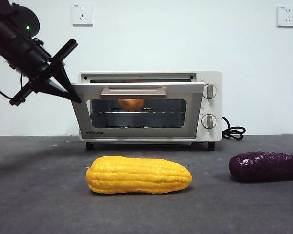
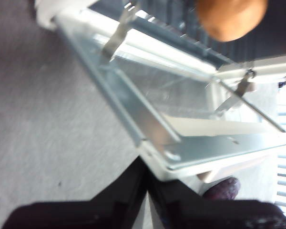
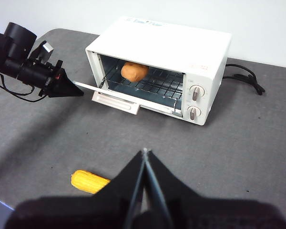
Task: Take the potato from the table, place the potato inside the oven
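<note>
A cream-white toaster oven stands at the back of a dark grey table, its glass door partly lowered and slanting outward. The potato, a small orange-brown lump, rests on the wire rack inside the oven, towards the side away from the two knobs; through the door glass it shows just behind the beige bar handle.

The left gripper is at the door's corner on the side away from the knobs. Its black jaws are pressed together, with their tip against the door's edge, as its own wrist view shows close up.

The right gripper hangs high above the table in front of the oven, its jaws pressed together with nothing between them.

In front of the oven lies a yellow corn cob. A dark purple sweet potato lies on the table well forward of the oven, off towards its knob side.
</note>
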{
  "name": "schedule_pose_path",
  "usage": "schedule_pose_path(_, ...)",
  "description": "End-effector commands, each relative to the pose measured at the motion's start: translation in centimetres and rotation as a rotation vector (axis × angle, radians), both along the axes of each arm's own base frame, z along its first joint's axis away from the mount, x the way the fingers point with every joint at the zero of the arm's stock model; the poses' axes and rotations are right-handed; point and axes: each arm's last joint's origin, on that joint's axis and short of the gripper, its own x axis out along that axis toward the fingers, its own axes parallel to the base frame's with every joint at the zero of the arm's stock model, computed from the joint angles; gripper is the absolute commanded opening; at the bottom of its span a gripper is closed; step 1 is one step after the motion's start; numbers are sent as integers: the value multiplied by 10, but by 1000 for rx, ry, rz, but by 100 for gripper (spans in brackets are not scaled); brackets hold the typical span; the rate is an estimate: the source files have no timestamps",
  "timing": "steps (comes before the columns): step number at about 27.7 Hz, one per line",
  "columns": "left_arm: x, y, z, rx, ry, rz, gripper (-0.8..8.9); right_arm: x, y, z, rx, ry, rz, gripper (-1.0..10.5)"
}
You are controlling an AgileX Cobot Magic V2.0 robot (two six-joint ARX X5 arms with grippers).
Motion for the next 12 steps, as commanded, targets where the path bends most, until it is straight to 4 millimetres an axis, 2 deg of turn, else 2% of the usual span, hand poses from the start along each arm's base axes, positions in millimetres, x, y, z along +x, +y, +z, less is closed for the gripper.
schedule_pose_path(1, 3, 0, 6, -3, -29, 2, -6, 0, -1, -2, -13, 12, -5, -3)
schedule_pose_path(12, 11, 0, 24, 12, -117, 27, -7, 0, -1, -2, -11, 13, -5, -3)
